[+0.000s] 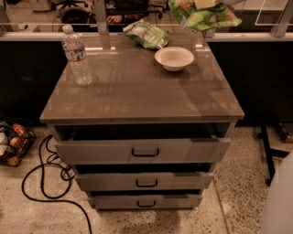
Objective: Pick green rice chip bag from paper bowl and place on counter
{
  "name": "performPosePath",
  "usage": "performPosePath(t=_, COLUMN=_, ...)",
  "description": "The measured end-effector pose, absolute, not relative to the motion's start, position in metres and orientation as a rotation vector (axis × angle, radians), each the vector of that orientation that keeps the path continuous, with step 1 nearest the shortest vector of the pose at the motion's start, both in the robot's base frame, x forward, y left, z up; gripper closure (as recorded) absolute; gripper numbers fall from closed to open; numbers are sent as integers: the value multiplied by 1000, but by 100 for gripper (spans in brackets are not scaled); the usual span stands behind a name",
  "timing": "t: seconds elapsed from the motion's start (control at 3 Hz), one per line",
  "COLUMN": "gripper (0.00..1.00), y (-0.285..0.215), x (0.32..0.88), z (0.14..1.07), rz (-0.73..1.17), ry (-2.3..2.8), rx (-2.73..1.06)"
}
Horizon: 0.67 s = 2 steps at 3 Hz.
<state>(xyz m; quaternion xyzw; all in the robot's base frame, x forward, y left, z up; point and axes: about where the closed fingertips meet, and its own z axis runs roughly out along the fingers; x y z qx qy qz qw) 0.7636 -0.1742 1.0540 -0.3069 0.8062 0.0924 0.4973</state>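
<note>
One bag (203,17) in top-edge end effector (211,2)

Dim, warm light comes from above and behind. The glossy worktop (137,96) shows pale glare streaks near its far edge. The bowl (174,58) throws a soft shadow beside it. My gripper (208,3), cut off at the top edge, jaws closed on the bag (201,18), looks slightly blurred.

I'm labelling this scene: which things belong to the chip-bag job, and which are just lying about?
Job: green rice chip bag, hanging at the top edge under the gripper; paper bowl; counter.
Lying about: water bottle; paler green bag; floor cable.
</note>
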Motion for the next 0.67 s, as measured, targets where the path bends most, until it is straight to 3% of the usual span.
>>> performPosePath(t=0.67, gripper=100, y=-140, x=671, z=1081, rz=363, ry=1792, rx=-878)
